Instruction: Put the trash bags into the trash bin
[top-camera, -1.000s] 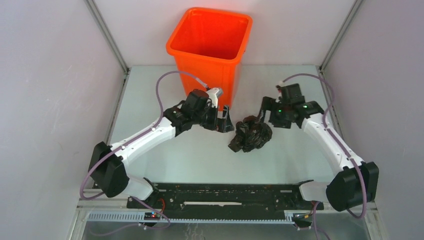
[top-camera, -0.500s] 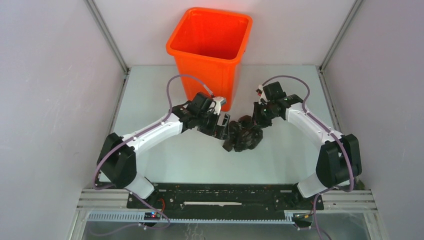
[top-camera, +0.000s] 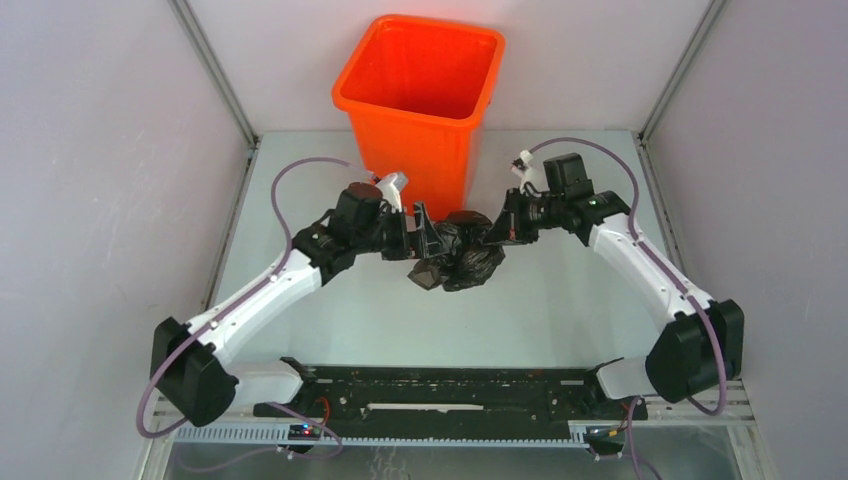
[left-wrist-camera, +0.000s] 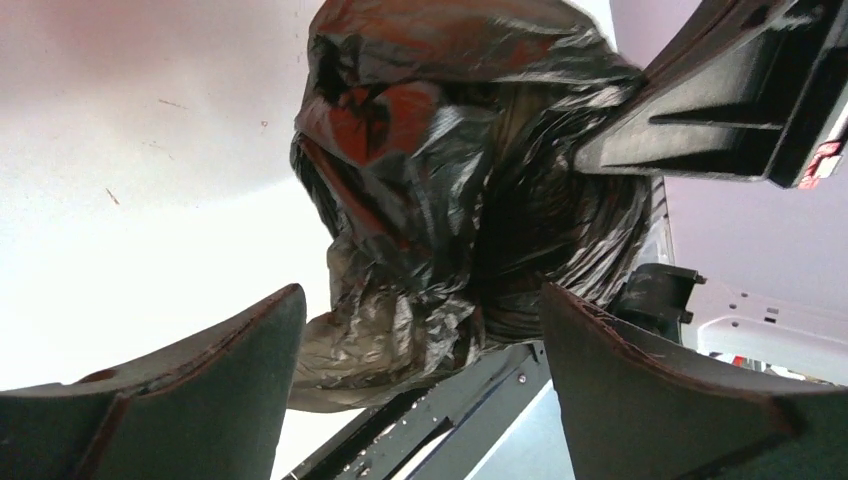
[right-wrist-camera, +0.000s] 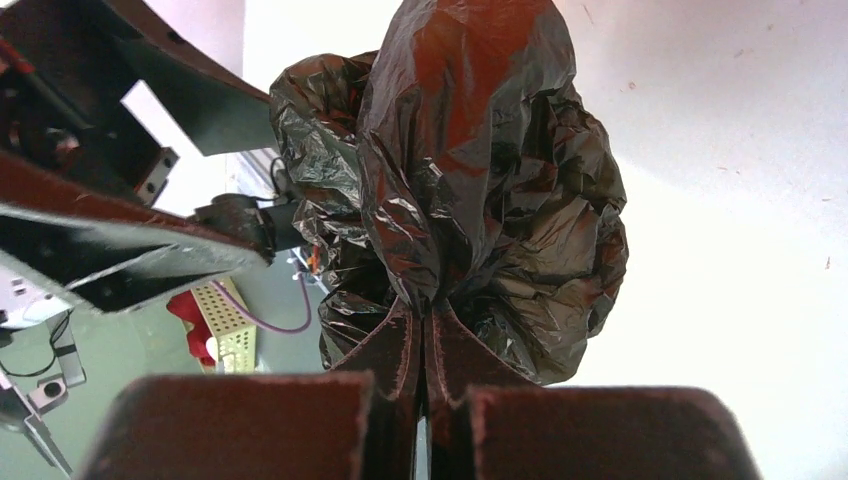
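The trash bags (top-camera: 462, 258) are one crumpled ball of glossy black film just in front of the orange trash bin (top-camera: 425, 90). My right gripper (top-camera: 493, 232) is shut on a fold of the bag (right-wrist-camera: 480, 180); its fingertips (right-wrist-camera: 425, 320) are pressed together with film pinched between them. My left gripper (top-camera: 425, 240) is at the bag's left side and stands open. In the left wrist view the bag (left-wrist-camera: 450, 200) hangs between and beyond that gripper's (left-wrist-camera: 420, 300) spread fingers, touching neither. It seems to hang slightly off the table.
The bin stands at the back of the table (top-camera: 330, 300), against the rear wall. Grey side walls close in left and right. A black rail (top-camera: 440, 385) runs along the near edge between the arm bases.
The right gripper reached the bag, shut on it and carried it left toward the bin. The left gripper moved in to the bag's left side and went back with it.
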